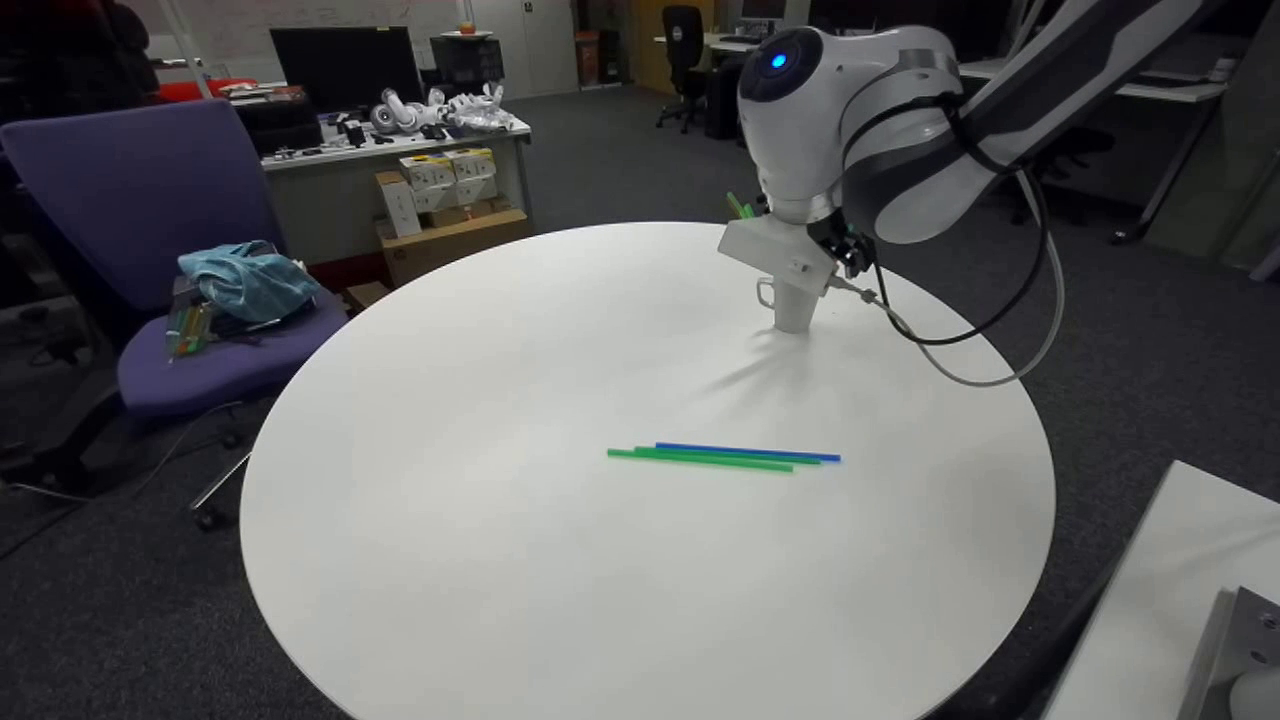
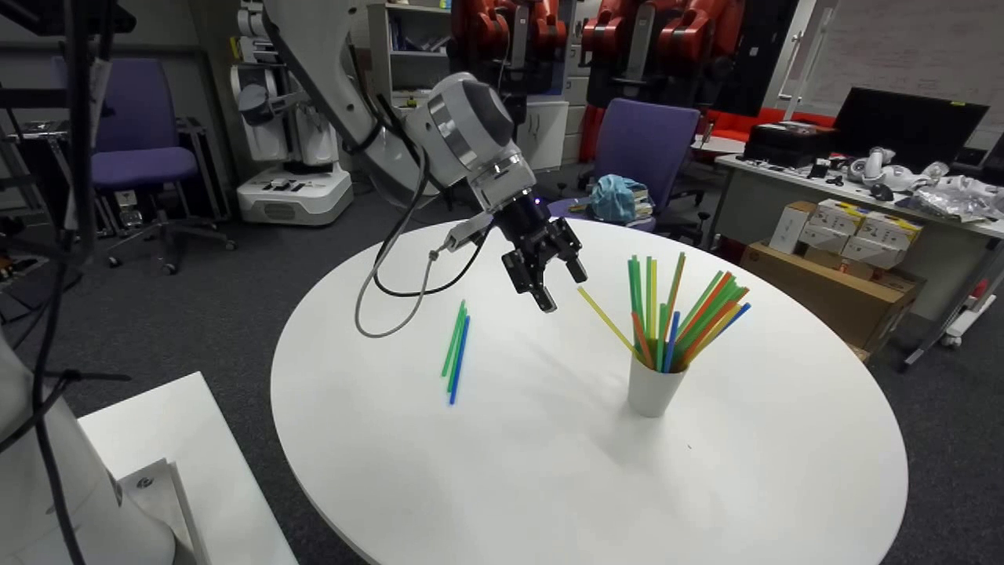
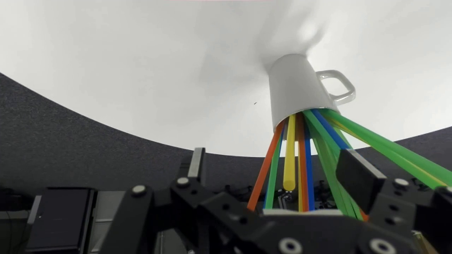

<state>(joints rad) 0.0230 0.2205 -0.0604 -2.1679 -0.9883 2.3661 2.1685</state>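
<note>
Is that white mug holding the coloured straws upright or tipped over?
Upright: the white handled mug stands on its base on the round white table, thin coloured straws rising from its mouth.

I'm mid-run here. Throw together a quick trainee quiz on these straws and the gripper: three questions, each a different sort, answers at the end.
1. How many loose straws lie on the table, and in what colours?
2. True or false: the gripper is shut.
3. What holds the other straws? A: a cardboard box. B: a white mug. C: a tray.

Key:
1. Three: two green, one blue.
2. False; its jaws stand apart.
3. B.
</note>
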